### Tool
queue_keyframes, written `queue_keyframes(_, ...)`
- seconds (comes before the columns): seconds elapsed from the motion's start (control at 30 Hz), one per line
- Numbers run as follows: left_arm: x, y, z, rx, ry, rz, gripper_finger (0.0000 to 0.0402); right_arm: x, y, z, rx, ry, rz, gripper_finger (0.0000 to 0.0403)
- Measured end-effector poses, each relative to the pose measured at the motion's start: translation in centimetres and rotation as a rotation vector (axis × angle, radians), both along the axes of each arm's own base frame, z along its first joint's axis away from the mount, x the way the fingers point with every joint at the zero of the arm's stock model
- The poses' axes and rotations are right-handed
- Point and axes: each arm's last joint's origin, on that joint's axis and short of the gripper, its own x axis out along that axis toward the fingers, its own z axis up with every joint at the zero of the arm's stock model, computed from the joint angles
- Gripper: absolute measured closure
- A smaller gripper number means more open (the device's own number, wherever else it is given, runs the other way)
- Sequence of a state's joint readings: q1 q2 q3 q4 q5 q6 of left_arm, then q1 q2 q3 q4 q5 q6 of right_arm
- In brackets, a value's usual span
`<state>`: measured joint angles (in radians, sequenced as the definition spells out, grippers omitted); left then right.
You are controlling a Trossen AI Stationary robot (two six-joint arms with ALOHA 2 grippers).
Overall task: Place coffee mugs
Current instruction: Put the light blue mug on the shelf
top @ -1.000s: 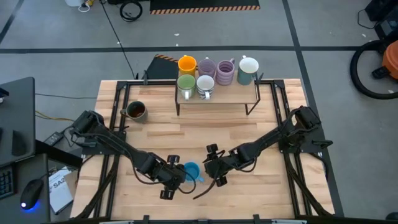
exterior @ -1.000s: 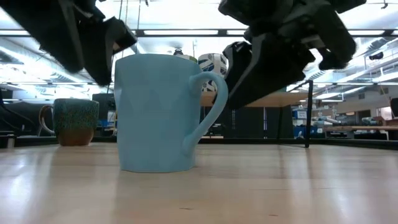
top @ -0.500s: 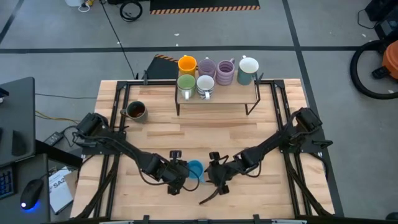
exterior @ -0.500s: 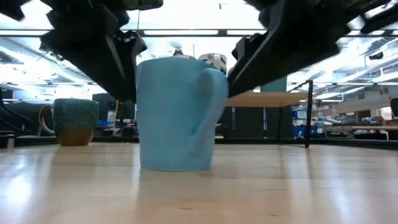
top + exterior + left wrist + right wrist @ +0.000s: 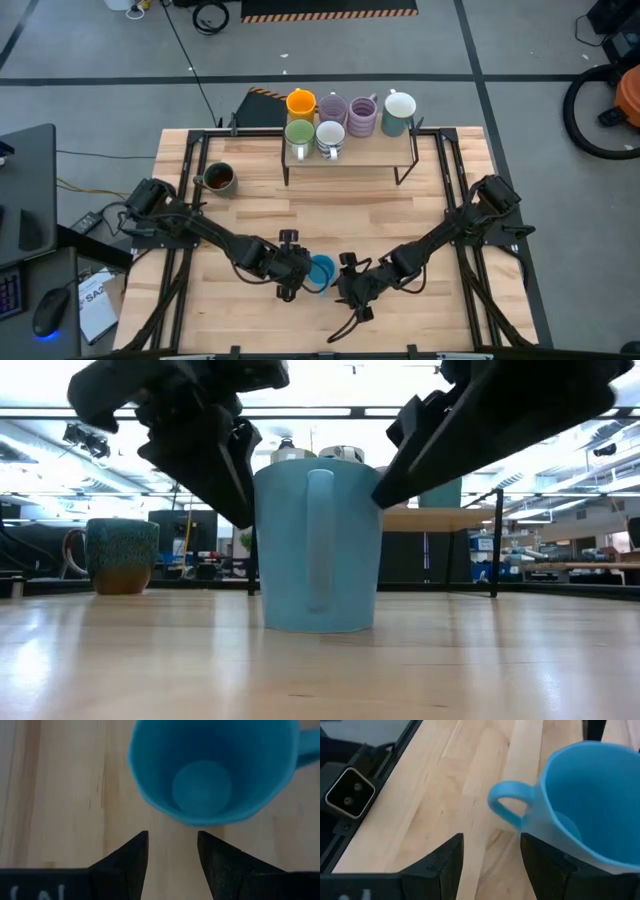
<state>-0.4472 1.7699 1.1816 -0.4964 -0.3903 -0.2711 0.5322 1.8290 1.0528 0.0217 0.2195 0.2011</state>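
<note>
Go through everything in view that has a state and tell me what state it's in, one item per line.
blue mug: upright on the table, empty, not gripped.
left gripper: open, just short of the blue mug.
right gripper: open, near the mug's handle.
dark mug: upright on the table, far left.
six mugs: upright together on the raised shelf.

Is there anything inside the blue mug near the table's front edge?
Nothing shows inside the blue mug: the left wrist view looks straight down to its bare blue bottom. The right wrist view shows part of the inner wall, also bare; the near wall hides the rest there.
</note>
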Motion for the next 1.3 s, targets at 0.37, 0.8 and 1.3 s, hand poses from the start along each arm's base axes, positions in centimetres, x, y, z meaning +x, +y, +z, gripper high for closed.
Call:
queue_keyframes(0.37, -0.7, -0.5, 1.2, -0.16, 0.036, -0.091, 0.0225, 0.2, 1.2, 2.0, -0.025, 0.04, -0.001, 0.0202)
queue_keyframes(0.8, 0.2, -2.3, -1.0, -0.149, 0.013, -0.114, 0.0225, 0.0, 1.5, 2.2, -0.043, 0.026, 0.038, 0.0202)
queue_keyframes(1.3, 2.5, -1.5, -2.3, -0.148, -0.091, -0.091, 0.0225, 0.0, 1.4, 4.5, -0.153, 0.05, -0.03, 0.0209)
